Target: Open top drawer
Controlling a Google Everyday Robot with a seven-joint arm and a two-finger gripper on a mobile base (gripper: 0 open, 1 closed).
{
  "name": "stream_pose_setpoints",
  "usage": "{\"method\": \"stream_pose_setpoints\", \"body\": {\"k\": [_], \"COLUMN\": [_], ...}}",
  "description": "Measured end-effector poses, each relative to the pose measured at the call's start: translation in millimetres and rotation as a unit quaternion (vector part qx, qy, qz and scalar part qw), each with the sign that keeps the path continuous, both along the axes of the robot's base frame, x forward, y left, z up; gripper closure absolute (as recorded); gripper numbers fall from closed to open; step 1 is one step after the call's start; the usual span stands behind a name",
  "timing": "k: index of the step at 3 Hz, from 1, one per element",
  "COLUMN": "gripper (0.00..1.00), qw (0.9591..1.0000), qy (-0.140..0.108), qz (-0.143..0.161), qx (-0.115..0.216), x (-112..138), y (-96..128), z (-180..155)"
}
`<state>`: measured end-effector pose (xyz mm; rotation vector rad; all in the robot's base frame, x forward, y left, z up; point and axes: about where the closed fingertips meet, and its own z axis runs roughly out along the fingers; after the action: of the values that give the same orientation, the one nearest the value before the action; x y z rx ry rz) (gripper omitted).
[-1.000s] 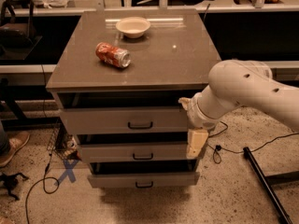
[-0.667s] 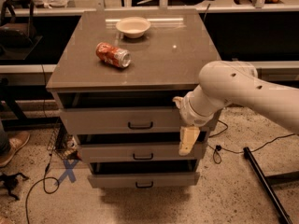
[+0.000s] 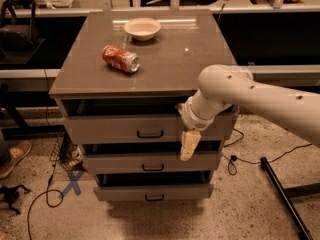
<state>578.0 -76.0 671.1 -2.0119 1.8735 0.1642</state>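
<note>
The top drawer (image 3: 110, 129) is the uppermost and tallest grey front of the cabinet, with a small black bar handle (image 3: 150, 134). A dark gap shows above its front, under the tabletop. Two shorter grey drawers (image 3: 115, 163) sit below it. My white arm (image 3: 250, 96) reaches in from the right. My gripper (image 3: 189, 145) hangs down in front of the top drawer's right part, its pale tip over the gap above the middle drawer. It is to the right of the handle and apart from it.
A red soda can (image 3: 120, 59) lies on its side on the cabinet top (image 3: 175, 64), with a white bowl (image 3: 142, 28) behind it. Cables, a blue tape cross (image 3: 73, 182) and a shoe (image 3: 12, 156) lie on the floor at the left. A black pole (image 3: 282, 194) lies at the right.
My arm and gripper have moved left across the top drawer's front, closer to its handle. The drawers, can and bowl have not moved.
</note>
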Motion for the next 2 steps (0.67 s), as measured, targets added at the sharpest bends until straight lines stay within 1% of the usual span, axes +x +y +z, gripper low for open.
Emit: {"method": "stream_pose_setpoints", "body": {"k": [1, 2], "gripper": [0.03, 0.25], "qw": [0.9999, 0.9998], "qy": [0.016, 0.013], "qz": [-0.002, -0.011], "qx": [-0.002, -0.004], "x": [12.5, 12.4], "y": [10.8, 10.8], "z": [-20.1, -24.8]}}
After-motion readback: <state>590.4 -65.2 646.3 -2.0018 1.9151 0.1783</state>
